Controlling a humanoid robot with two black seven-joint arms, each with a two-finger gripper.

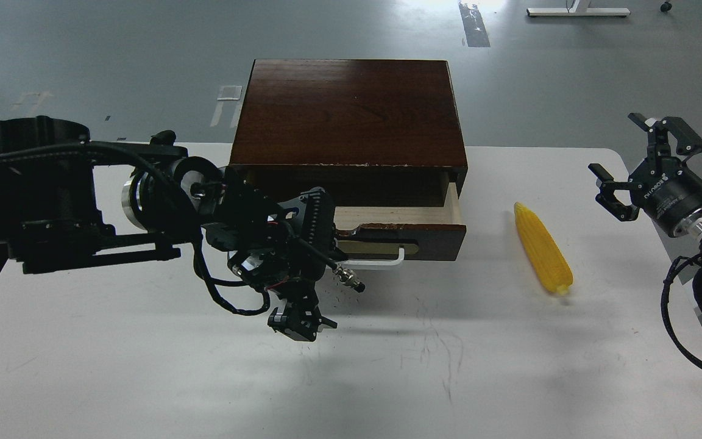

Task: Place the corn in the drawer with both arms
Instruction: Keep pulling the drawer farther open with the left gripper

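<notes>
The corn (pixel 543 250) lies on the white table (pixel 448 366), right of the cabinet, with its tip pointing away. The drawer (pixel 430 241) is pulled out a little and a strip of its pale interior shows. My left gripper (pixel 325 244) sits at the left end of the white handle (pixel 381 262) and hides that end; its dark fingers are wide open, not closed on the handle. My right gripper (pixel 634 164) is open and empty, above the table's right edge, to the right of the corn and apart from it.
The dark wooden cabinet (pixel 351 110) stands at the table's back middle. My left arm's wrist and cables (pixel 235 292) hang low over the table in front of the cabinet's left side. Grey floor lies beyond the table.
</notes>
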